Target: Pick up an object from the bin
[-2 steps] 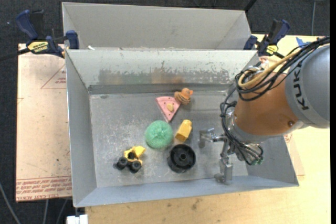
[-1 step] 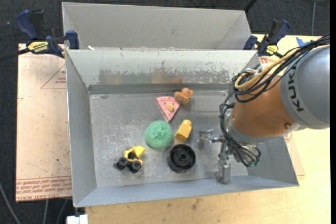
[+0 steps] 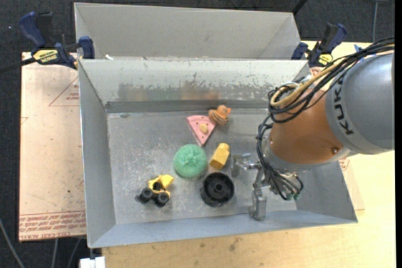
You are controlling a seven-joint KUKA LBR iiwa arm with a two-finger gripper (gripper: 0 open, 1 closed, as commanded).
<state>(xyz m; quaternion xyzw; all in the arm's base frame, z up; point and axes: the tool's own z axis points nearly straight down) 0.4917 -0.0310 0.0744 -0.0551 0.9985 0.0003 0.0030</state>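
Note:
My gripper point(image 3: 257, 200) is low in the bin's front right part, close to the front wall, under the arm's orange cover. Nothing shows in its grasp. Just to its left lies a black round part with a hollow middle point(image 3: 217, 189). Behind that is a small yellow block point(image 3: 220, 155), and beside the block rests a green fuzzy ball point(image 3: 190, 160).
A yellow and black toy vehicle point(image 3: 156, 190) lies at the front left. A pink triangular piece point(image 3: 201, 127) and a small orange figure point(image 3: 220, 113) lie toward the back wall. The arm's bulk covers the bin's right side.

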